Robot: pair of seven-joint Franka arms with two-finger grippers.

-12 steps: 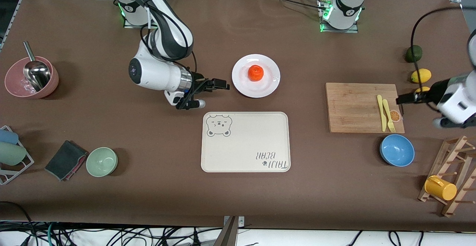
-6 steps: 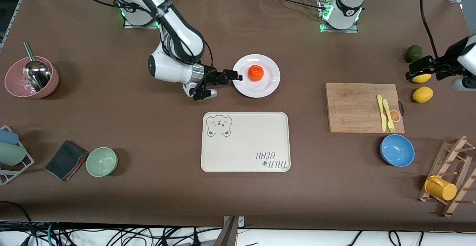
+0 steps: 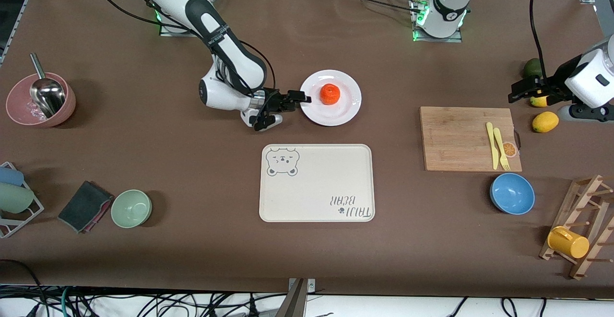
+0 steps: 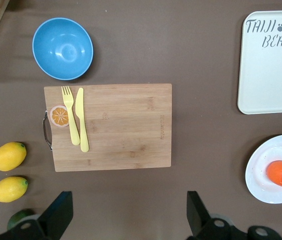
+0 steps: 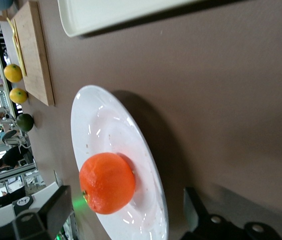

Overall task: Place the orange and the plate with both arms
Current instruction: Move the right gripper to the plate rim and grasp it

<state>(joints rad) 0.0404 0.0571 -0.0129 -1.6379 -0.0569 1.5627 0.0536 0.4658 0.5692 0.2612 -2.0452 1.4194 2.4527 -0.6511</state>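
My right hand (image 3: pixel 301 101) sits low at the rim of the plate (image 3: pixel 348 113) on the side toward my right arm's end of the desk (image 3: pixel 144 154), its fingers spread apart and holding nothing, with the rim lined up to pass between them. The orange (image 3: pixel 330 93) rests on the plate, a little off centre, and the plate stands on the desk farther from the front camera than the bear-printed tray (image 3: pixel 316 182). To do this well, I judge I should slide one finger under the rim and keep the other above it, close gently, and lift level so the orange does not roll. My left hand (image 3: pixel 527 91) hangs over the lemons (image 3: pixel 545 121) near the cutting board (image 3: pixel 467 137), fingers wide apart and empty. The front view gives me the whole layout but hides how my right fingers stand against the rim; my right wrist view shows the plate (image 5: pixel 146 200) edge-on, the orange (image 5: pixel 107 183) sitting up on it, and both fingers apart. My left wrist view shows the board (image 4: pixel 110 127) with its fork and knife from above, and the plate (image 4: pixel 268 172) well apart from that hand.
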